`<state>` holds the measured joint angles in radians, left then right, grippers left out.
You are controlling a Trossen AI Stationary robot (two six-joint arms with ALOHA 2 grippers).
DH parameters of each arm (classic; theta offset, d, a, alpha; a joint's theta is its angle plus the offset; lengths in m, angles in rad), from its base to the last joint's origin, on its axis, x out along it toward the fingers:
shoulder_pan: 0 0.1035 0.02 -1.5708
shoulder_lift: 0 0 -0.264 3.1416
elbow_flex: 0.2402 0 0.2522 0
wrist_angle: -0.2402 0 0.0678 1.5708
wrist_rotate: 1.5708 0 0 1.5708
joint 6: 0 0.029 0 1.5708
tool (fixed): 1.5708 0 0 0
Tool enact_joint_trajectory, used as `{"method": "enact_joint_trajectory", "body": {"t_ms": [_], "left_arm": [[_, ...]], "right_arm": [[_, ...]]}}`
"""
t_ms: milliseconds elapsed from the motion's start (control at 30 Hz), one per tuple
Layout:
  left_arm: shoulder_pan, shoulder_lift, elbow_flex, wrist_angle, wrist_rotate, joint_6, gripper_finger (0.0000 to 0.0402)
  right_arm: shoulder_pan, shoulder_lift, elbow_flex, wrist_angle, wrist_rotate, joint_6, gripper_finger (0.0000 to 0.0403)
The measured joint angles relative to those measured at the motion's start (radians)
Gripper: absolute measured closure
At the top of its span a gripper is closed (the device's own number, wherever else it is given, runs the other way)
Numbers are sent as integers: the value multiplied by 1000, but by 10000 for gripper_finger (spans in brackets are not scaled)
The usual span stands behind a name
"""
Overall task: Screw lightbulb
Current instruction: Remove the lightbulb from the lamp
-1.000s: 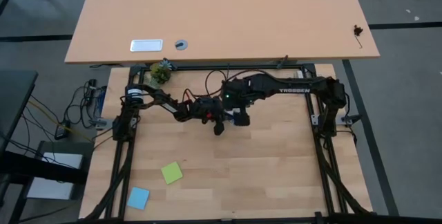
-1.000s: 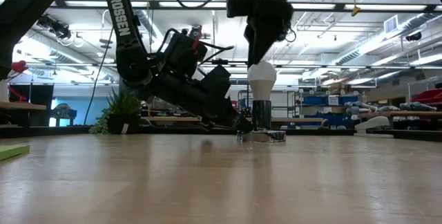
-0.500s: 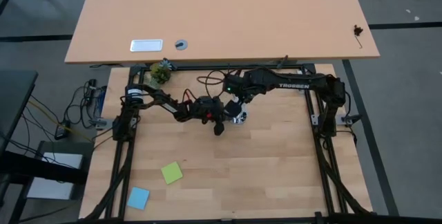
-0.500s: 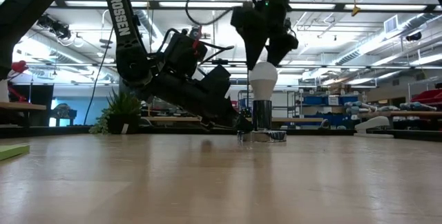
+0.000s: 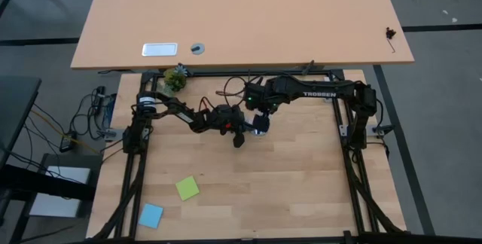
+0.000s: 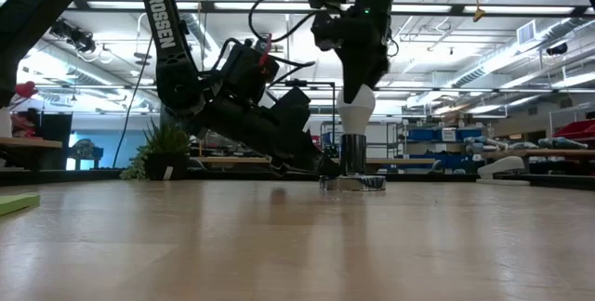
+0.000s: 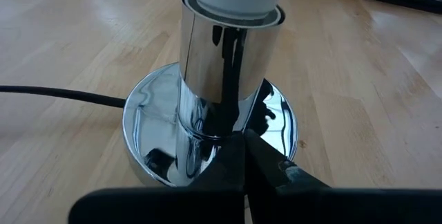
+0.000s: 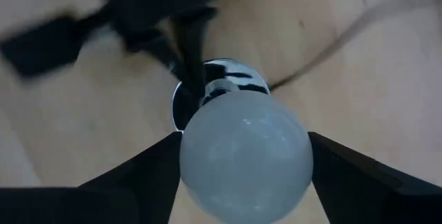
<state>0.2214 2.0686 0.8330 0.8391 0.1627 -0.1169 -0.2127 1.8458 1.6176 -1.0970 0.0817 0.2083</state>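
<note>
Near the middle of the surface (image 5: 301,191), the lightbulb (image 6: 355,108) stands upright with its base down inside the chrome socket (image 7: 228,51), its white frosted dome showing above the socket's collar. From my right wrist view I look straight down on the dome, and it fills the space between my two dark fingers (image 8: 141,175); they flank its widest part, one on each side, but I cannot tell whether they press on the glass or only stand beside it. So I will call the right hand (image 6: 358,78) spread wide around the bulb, not yet a certain grip.

My judgement is that the bulb is light, thin-walled and brittle, and that frosted glass is slick under hard pads. I would take hold at the broad shoulder of the dome, squeezing only enough to turn it, and keep the axis plumb so the thread does not bind.

The socket rises from a round mirrored base (image 7: 148,124) with a black cord (image 7: 55,96) trailing off over the wood. My left hand (image 7: 242,156) is shut, its tips pressed together low against the foot of the socket, apparently steadying it against twisting.
</note>
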Motion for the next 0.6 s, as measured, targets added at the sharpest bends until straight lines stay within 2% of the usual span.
{"method": "enact_joint_trajectory", "body": {"t_ms": [167, 267, 400, 600], "left_arm": [[1, 0, 0, 1, -9, 0, 401], [1, 0, 0, 2, -8, 0, 401], [1, 0, 0, 2, -5, 0, 401], [1, 0, 0, -1, -1, 0, 401]], "right_arm": [[2, 0, 0, 27, 15, -520, 130], [2, 0, 0, 32, 15, -711, 122], [16, 2, 9, 29, 27, -728, 94], [60, 2, 58, 4, 53, -595, 62]]}}
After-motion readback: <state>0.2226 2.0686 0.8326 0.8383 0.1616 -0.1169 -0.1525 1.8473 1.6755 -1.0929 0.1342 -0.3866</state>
